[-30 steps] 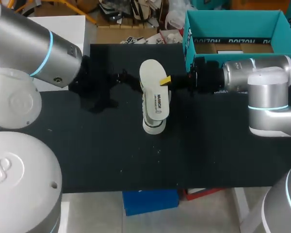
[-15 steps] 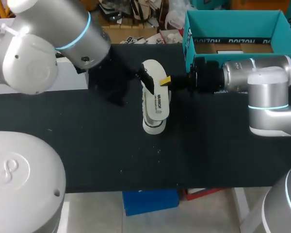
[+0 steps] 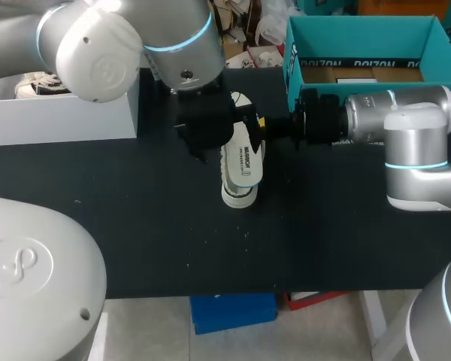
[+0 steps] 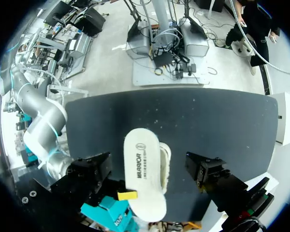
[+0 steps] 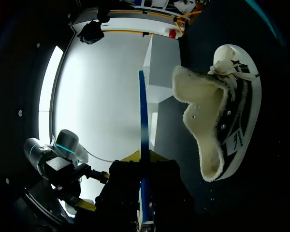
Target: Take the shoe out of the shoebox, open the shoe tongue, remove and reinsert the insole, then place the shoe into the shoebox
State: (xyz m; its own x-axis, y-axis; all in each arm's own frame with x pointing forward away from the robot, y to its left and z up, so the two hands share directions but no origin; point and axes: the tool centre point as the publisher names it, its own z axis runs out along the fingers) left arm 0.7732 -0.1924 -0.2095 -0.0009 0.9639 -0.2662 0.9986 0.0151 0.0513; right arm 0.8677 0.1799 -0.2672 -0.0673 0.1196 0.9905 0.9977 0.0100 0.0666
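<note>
Shoe [image 3: 238, 197] on table [image 3: 173, 241], insole [image 3: 244, 162] in right jaws' pinch; left jaws, spread wide, empty, newly overhead.

White insole [image 3: 242, 154], black shoe [image 5: 247, 99] with cream fleece lining [image 5: 203, 116], teal shoebox [image 3: 361, 34], black table [image 3: 135, 226].

Shoe [image 3: 239, 197] at table [image 3: 135, 226] middle, insole [image 3: 243, 159] over it; shoebox [image 3: 361, 41] behind-right

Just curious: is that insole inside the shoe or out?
Out: the right gripper holds the insole apart from the shoe, which stands on its sole.
</note>
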